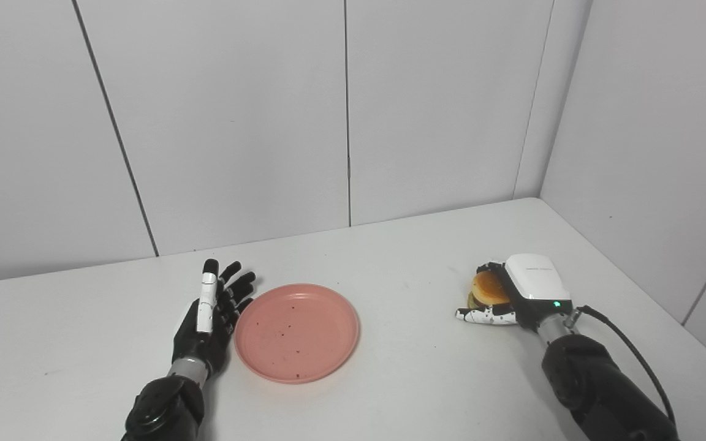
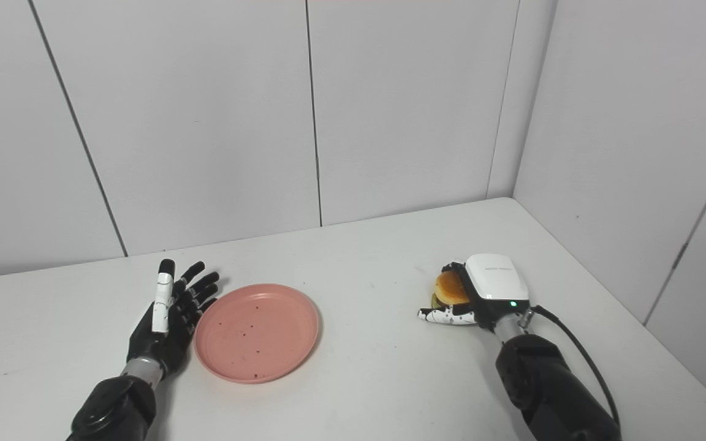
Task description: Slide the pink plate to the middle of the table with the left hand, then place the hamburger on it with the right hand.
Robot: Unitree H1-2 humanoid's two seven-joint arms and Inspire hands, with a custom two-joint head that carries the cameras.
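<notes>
Down front, the pink plate sits flat on the white surface, left of centre. Left hand is just beside its left rim, fingers spread, holding nothing. Over on the right, well apart from the plate, the right hand is wrapped around the hamburger, low on the surface.

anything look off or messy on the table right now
Only the pink plate: small dark specks, like crumbs, dot its surface. It lies flat beside the open left hand. The hamburger looks intact under the right hand.
</notes>
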